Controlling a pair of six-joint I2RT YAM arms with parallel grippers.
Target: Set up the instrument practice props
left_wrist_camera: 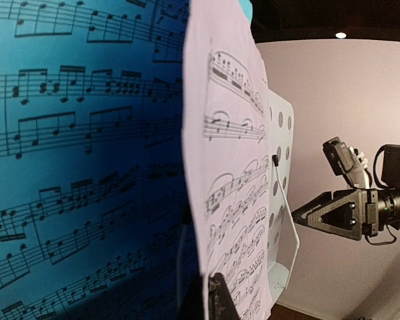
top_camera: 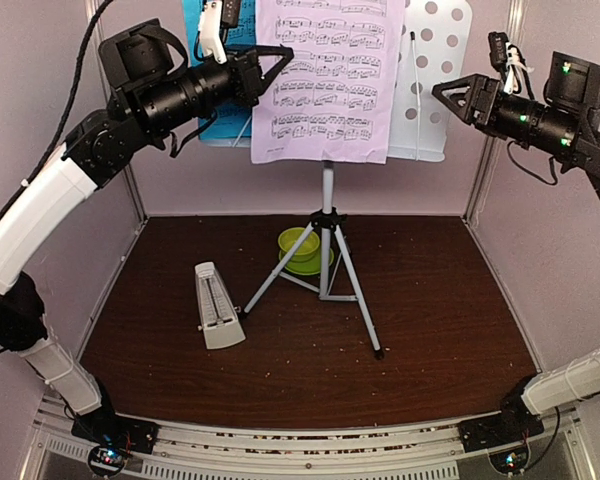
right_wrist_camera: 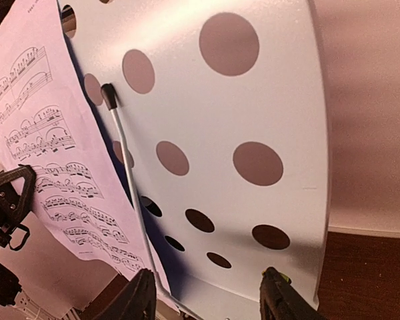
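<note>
Top view first: your left gripper point(top_camera: 278, 58) is pinched shut on the left edge of the pink sheet point(top_camera: 325, 80), which hangs down the front of the music stand point(top_camera: 435, 80) at the far side. The blue sheet point(top_camera: 230, 128) is on the stand just left of it, mostly hidden by your left arm. Your right gripper point(top_camera: 450, 92) sits just off the stand's right edge, not touching. The metronome point(top_camera: 218, 310) is down on the brown table point(top_camera: 440, 310), left of and nearer than the tripod point(top_camera: 325, 270), and the green bowl point(top_camera: 300, 243) sits on its saucer behind the tripod legs. Left wrist view: the blue sheet point(left_wrist_camera: 80, 167) fills the left, and the pink sheet point(left_wrist_camera: 233, 167) is seen nearly edge-on, running down to your fingers point(left_wrist_camera: 220, 303). Right wrist view: your right gripper point(right_wrist_camera: 210, 300) has its jaws apart and empty, facing the stand's perforated panel point(right_wrist_camera: 253, 120), with the pink sheet point(right_wrist_camera: 40, 133) on the left.
</note>
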